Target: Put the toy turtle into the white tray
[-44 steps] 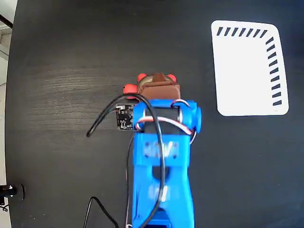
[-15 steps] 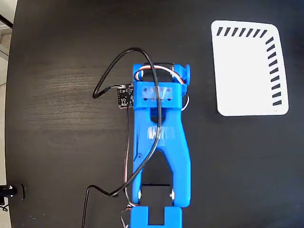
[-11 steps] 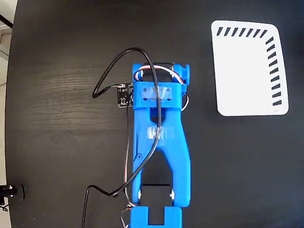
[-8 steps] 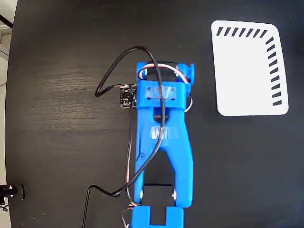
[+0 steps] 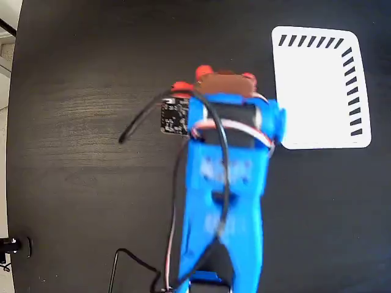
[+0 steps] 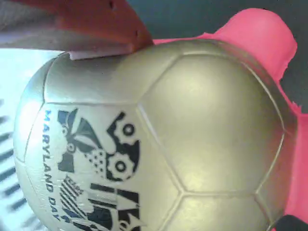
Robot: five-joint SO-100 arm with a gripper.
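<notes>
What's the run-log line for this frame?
phase: carry | toy turtle under arm's front end, fills wrist view | gripper: hidden, grip state unclear | white tray: empty, right of arm | turtle not in tray

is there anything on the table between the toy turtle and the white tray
Nothing visible. In the fixed view, only bare black table lies between the toy turtle and the white tray; the blue arm covers part of the turtle.

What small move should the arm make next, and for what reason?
Probably swing right toward the white tray. The toy turtle shows at the arm's tip, left of the tray over dark table, and fills the wrist view, so it seems held.
</notes>
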